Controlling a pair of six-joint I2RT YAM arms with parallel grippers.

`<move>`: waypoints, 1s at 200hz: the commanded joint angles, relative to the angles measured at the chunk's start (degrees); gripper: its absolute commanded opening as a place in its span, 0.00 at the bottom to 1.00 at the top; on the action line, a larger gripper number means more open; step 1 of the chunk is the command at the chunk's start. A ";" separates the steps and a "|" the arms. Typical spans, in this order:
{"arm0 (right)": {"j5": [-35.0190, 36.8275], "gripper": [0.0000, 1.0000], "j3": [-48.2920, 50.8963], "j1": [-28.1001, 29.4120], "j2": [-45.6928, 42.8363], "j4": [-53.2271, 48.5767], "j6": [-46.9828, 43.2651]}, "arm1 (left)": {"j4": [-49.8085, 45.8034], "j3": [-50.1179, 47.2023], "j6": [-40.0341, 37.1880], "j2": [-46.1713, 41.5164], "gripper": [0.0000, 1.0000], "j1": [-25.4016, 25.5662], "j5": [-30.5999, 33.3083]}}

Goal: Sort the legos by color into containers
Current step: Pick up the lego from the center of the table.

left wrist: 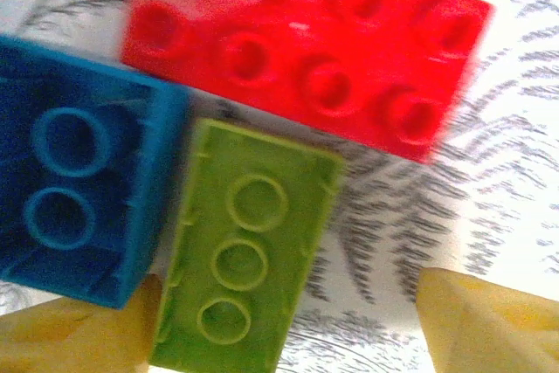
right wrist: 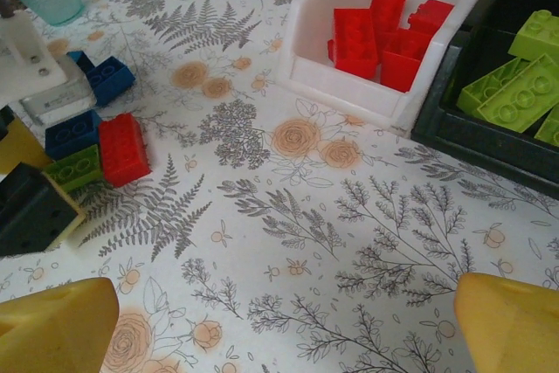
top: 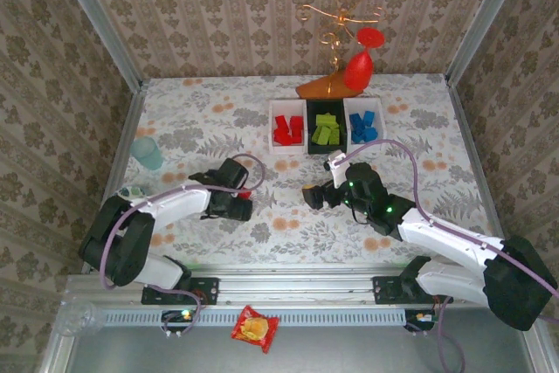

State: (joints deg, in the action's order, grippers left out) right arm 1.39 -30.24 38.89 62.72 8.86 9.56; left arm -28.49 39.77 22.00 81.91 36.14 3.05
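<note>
My left gripper (left wrist: 284,329) stands open low over a cluster of legos: a lime green brick (left wrist: 249,251) lies stud-side down between its yellow fingers (left wrist: 79,334), close to the left one and well apart from the right one. A blue brick (left wrist: 74,181) and a red brick (left wrist: 306,50) lie beside it. My right gripper (right wrist: 279,321) is open over bare tablecloth, holding nothing. Three containers stand in a row at the back: a white one (top: 272,124) with red legos, a black one (top: 327,148) with green legos, a white one (top: 348,120) with blue legos.
A teal cup (top: 148,153) stands at the left. A red and orange ornament (top: 349,67) is behind the containers. A red snack packet (top: 255,328) lies on the front rail. Another blue brick (right wrist: 109,79) lies near the cluster.
</note>
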 commanded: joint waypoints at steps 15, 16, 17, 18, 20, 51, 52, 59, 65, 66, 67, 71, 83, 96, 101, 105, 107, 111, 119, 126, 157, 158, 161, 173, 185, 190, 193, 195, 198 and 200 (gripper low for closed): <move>1.97 1.00 0.97 0.22 -1.28 0.40 0.46 | 2.07 0.13 -0.08 1.15 0.68 2.18 1.84; 1.92 1.00 0.97 0.22 -1.28 0.43 0.46 | 2.09 0.13 -0.05 1.19 0.68 2.18 1.94; 1.89 1.00 0.93 0.22 -1.24 0.40 0.50 | 2.11 0.18 -0.08 1.26 0.67 2.18 2.00; 1.88 1.00 0.95 0.22 -1.26 0.38 0.52 | 2.12 0.20 -0.05 1.29 0.67 2.18 2.07; 1.82 1.00 0.97 0.22 -1.21 0.44 0.50 | 2.19 0.17 -0.08 1.43 0.67 2.18 2.23; 1.30 1.00 1.04 0.22 -1.11 0.67 0.54 | 4.77 -0.27 -0.43 2.11 0.59 1.21 4.14; 1.23 1.00 1.05 0.22 -1.11 0.69 0.54 | 4.94 -0.33 -0.45 2.07 0.59 1.17 4.15; 0.50 1.00 1.21 0.22 -1.11 1.08 0.44 | 5.70 -0.52 -0.43 2.09 0.56 0.67 3.79; -0.61 1.00 1.45 0.21 -1.22 1.60 0.25 | 6.25 -0.70 -0.45 2.06 0.54 0.32 3.41; -0.87 1.00 1.43 0.26 -1.21 1.68 0.18 | 6.34 -0.72 -0.46 2.04 0.54 0.28 3.35; -1.08 1.00 1.51 0.24 -1.20 1.82 0.19 | 6.43 -0.73 -0.42 2.08 0.54 0.22 3.27; -2.08 1.00 1.68 0.22 -1.20 2.33 0.07 | 6.64 -0.74 -0.43 2.19 0.53 0.04 3.03; -5.81 1.00 2.26 0.22 -1.18 4.03 -0.16 | 7.08 -0.75 -0.43 2.56 0.50 -0.26 2.61; -9.48 1.00 2.39 0.22 -0.55 5.42 -0.50 | 6.85 -0.42 -0.50 3.43 0.48 -0.37 2.03; -10.61 1.00 2.38 0.22 -0.16 5.75 -0.67 | 6.65 -0.25 -0.55 3.74 0.47 -0.37 1.99; -11.60 1.00 2.30 0.22 0.29 5.91 -0.90 | 6.61 -0.10 -0.60 4.01 0.47 -0.37 1.96; -12.05 1.00 2.23 0.28 0.50 5.93 -0.98 | 6.52 -0.01 -0.56 4.13 0.47 -0.43 1.92; -12.93 1.00 2.08 0.30 0.98 6.05 -1.11 | 6.45 0.11 -0.60 4.38 0.46 -0.46 1.81; -14.66 1.00 1.65 0.30 2.02 6.06 -1.45 | 6.11 0.45 -0.61 4.79 0.45 -0.53 1.75; -16.01 1.00 1.28 0.36 2.81 6.03 -1.60 | 5.92 0.69 -0.57 5.07 0.44 -0.59 1.66; -15.37 1.00 1.23 0.39 3.36 6.25 -1.46 | 6.47 0.71 -0.41 3.41 0.35 -0.22 1.35; -15.28 1.00 1.28 0.39 3.32 6.25 -1.42 | 6.54 0.68 -0.39 3.20 0.35 -0.16 1.35; -14.78 1.00 1.31 0.37 3.15 6.25 -1.40 | 6.81 0.60 -0.40 2.66 0.35 0.01 1.41; -12.62 1.00 1.56 0.39 2.39 6.01 -1.15 | 8.06 0.39 -0.05 -0.02 0.33 0.99 1.52; -9.20 1.00 1.57 0.29 1.69 5.13 -0.74 | 9.21 0.83 0.19 -2.66 0.32 2.17 1.65; -7.39 1.00 1.52 0.30 1.47 4.63 -0.57 | 9.50 1.31 0.31 -3.52 0.31 2.70 1.78; -6.13 1.00 1.45 0.23 1.30 4.06 -0.40 | 9.58 1.69 0.37 -4.04 0.31 3.00 1.90; -5.36 1.00 1.33 0.22 1.21 3.71 -0.35 | 9.63 1.95 0.40 -4.28 0.31 3.22 1.99; -4.09 1.00 1.28 0.07 1.04 3.27 -0.19 | 9.86 2.38 0.38 -4.68 0.31 3.62 2.09; -3.40 1.00 1.25 -0.02 0.92 2.85 -0.17 | 10.03 2.65 0.38 -4.90 0.31 3.84 2.12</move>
State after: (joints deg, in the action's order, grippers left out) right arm -9.96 -28.42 38.89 65.76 13.54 8.97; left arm -22.09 40.53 21.89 81.49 37.71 4.58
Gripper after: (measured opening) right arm 0.999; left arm 0.336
